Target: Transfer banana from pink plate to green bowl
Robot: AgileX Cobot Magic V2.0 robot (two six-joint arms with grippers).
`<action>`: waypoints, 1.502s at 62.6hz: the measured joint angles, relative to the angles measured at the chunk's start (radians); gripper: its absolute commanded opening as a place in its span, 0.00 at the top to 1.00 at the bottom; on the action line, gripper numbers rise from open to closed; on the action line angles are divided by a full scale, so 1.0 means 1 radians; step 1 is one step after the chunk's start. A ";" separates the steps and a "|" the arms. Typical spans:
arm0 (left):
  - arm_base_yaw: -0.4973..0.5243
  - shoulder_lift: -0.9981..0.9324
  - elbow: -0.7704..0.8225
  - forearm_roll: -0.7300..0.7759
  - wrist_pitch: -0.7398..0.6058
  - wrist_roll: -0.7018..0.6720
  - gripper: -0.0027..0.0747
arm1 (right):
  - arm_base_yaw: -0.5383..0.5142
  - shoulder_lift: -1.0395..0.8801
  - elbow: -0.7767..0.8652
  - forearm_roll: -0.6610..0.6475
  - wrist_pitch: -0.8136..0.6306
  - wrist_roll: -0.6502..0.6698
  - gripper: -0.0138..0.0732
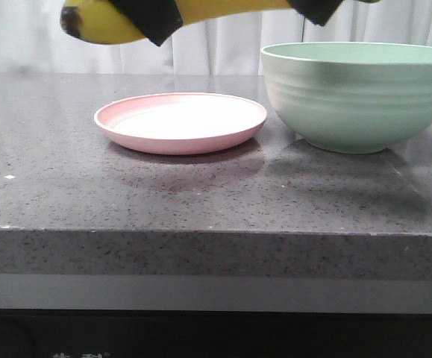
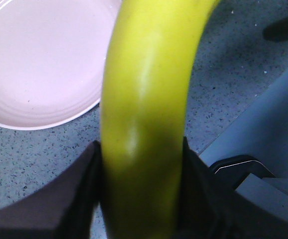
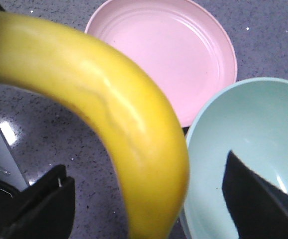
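The yellow banana (image 1: 100,21) hangs high above the counter, over the empty pink plate (image 1: 178,142), with its dark tip toward the left. My left gripper (image 1: 154,19) is shut on the banana near its dark tip; in the left wrist view both fingers (image 2: 84,189) press against the banana (image 2: 144,99), above the plate's edge (image 2: 34,64). My right gripper (image 1: 316,9) is at the banana's other end. In the right wrist view it (image 3: 146,169) is open, with gaps on both sides of the banana (image 3: 109,109). The green bowl (image 1: 357,104) stands right of the plate and looks empty (image 3: 248,139).
The dark speckled counter (image 1: 201,201) has its front edge near the camera. A white curtain (image 1: 223,45) hangs behind. The plate (image 3: 173,55) and the bowl almost touch. Grey robot parts (image 2: 263,134) lie beside the counter.
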 measured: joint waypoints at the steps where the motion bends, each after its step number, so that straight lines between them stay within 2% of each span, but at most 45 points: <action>1: 0.000 0.000 0.000 0.000 0.000 0.000 0.99 | 0.000 0.002 -0.003 0.000 0.000 0.000 0.14; 12: 0.000 0.000 0.000 0.000 0.000 0.000 0.99 | 0.000 0.054 -0.048 0.000 0.008 -0.009 0.19; 38: 0.000 0.000 0.001 0.011 0.016 0.018 0.99 | 0.054 0.090 -0.064 -0.032 0.011 -0.052 0.59; 55: 0.000 0.000 0.002 0.011 0.016 0.023 0.96 | 0.056 0.090 -0.064 -0.034 0.015 -0.054 0.79; 65: 0.000 0.000 0.002 0.028 0.008 0.024 0.77 | 0.056 0.090 -0.064 -0.040 0.013 -0.054 0.84; 79: -0.002 0.000 0.006 0.104 -0.065 0.017 0.33 | 0.056 0.090 -0.066 -0.050 0.003 -0.048 0.84; 84: -0.002 0.000 0.006 0.129 -0.120 0.009 0.22 | 0.058 0.092 -0.066 -0.036 0.005 -0.048 0.84; 88: -0.002 0.000 0.006 0.139 -0.147 0.007 0.17 | 0.060 0.092 -0.066 -0.032 0.013 -0.046 0.84; 94: -0.002 0.000 0.004 0.146 -0.179 0.004 0.16 | 0.060 0.094 -0.066 -0.028 0.015 -0.046 0.84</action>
